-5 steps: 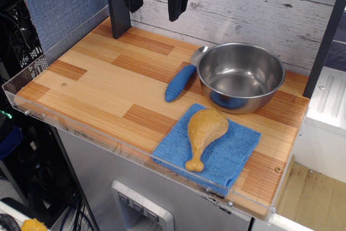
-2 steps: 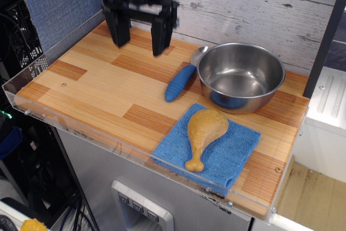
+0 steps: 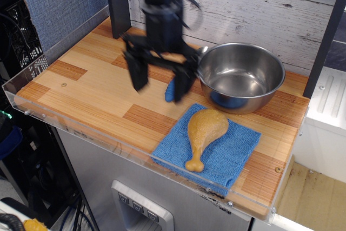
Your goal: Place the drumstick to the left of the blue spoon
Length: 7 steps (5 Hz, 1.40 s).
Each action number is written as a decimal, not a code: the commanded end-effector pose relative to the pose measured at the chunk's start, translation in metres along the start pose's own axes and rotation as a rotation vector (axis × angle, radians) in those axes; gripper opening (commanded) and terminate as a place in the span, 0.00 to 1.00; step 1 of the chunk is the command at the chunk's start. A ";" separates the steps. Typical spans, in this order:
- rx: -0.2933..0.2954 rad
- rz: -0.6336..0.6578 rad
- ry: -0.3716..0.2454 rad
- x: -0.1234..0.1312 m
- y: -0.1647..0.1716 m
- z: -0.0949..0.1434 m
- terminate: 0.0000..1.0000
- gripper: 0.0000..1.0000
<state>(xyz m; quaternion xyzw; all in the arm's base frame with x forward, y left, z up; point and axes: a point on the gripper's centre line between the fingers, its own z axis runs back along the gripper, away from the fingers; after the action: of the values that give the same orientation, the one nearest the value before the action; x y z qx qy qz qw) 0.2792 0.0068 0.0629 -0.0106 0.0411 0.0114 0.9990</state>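
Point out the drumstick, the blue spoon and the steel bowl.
drumstick (image 3: 206,128): the only camera view, on its fat rounded end.
blue spoon (image 3: 171,93): same view, on the visible tip of the ribbed blue handle, below the tool.
steel bowl (image 3: 240,101): same view, on the front outer wall.

Wooden table (image 3: 97,87): cloth (image 3: 227,152), bowl (image 3: 240,77), spoon (image 3: 172,91).

we see a black robot arm, blurred, with a boxy dark wrist and thin black cables looping beside it. its black gripper (image 3: 160,78) ends in two long, flat, matte jaws that taper toward the tips.
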 end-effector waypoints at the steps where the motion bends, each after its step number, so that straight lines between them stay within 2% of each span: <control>1: 0.052 -0.025 -0.059 -0.009 -0.038 0.008 0.00 1.00; 2: 0.070 -0.022 -0.057 -0.010 -0.044 0.003 0.00 1.00; 6: 0.115 -0.009 0.038 -0.004 -0.044 -0.035 0.00 1.00; 7: 0.133 -0.019 0.038 -0.003 -0.047 -0.036 0.00 0.00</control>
<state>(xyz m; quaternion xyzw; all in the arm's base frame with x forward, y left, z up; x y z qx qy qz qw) 0.2691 -0.0395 0.0195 0.0575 0.0795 0.0018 0.9952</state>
